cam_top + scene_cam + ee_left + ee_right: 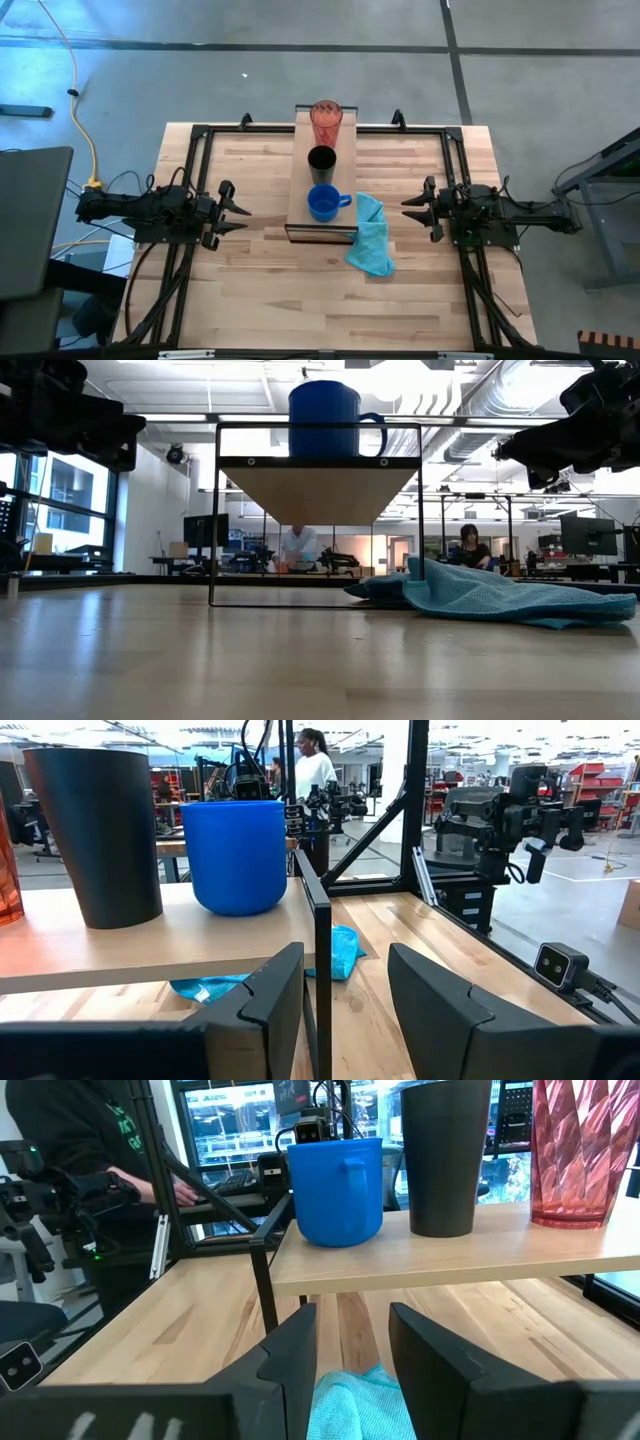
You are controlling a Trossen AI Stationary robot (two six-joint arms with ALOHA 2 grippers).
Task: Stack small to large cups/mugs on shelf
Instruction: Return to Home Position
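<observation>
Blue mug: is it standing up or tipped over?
The blue mug stands upright: from above its open mouth faces up, and the right wrist view shows its bottom flat on the shelf.

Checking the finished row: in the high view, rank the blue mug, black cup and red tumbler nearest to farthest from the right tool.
From the right tool:
1. Short blue handled mug, level with the tool, on the light-wood shelf.
2. Black cylindrical cup, mid-shelf.
3. Translucent red-orange tumbler, far end.
</observation>
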